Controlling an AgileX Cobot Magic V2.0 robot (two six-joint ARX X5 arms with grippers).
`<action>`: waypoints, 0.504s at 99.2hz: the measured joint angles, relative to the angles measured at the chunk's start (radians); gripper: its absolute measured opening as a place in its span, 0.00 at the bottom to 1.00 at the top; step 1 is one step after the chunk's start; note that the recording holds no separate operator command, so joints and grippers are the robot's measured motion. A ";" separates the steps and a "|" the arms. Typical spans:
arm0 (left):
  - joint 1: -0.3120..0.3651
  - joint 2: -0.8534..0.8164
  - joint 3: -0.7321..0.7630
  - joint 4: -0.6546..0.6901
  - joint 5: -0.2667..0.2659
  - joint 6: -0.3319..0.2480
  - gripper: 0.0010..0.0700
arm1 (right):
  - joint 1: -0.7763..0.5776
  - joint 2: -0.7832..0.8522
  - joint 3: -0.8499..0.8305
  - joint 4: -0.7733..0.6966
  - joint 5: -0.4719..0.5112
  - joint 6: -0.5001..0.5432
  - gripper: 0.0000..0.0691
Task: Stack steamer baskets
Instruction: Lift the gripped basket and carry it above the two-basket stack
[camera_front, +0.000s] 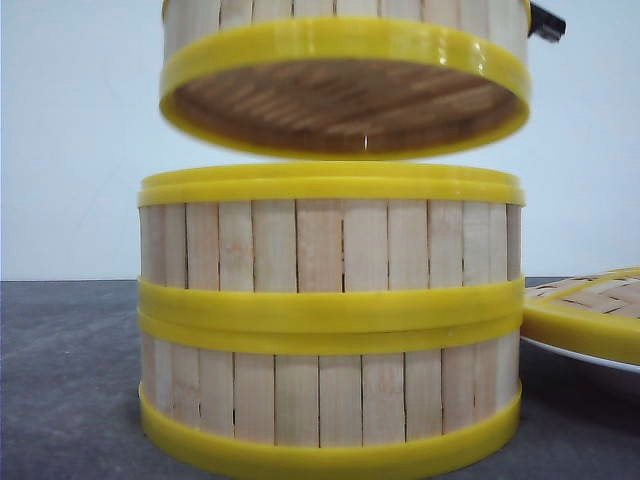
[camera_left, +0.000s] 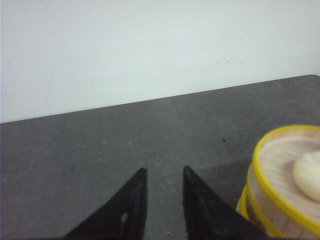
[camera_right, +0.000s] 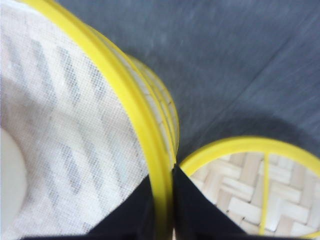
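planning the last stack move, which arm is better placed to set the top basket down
Right: its gripper pinches the rim of the raised basket above the two stacked baskets. The left gripper hovers over bare table.

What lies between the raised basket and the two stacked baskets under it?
Nothing: in the front view a bare gap of pale wall shows between the raised basket and the stack. The right gripper holds the raised basket's rim.
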 joint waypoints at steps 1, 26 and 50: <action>0.000 0.000 0.000 -0.001 0.000 0.000 0.15 | 0.003 0.000 -0.003 0.000 0.002 0.000 0.03; 0.000 0.000 0.000 -0.028 0.000 -0.001 0.15 | 0.043 0.000 -0.014 0.010 0.038 -0.006 0.03; 0.000 0.000 0.000 -0.029 0.001 -0.001 0.15 | 0.043 0.013 -0.014 0.013 0.019 -0.007 0.03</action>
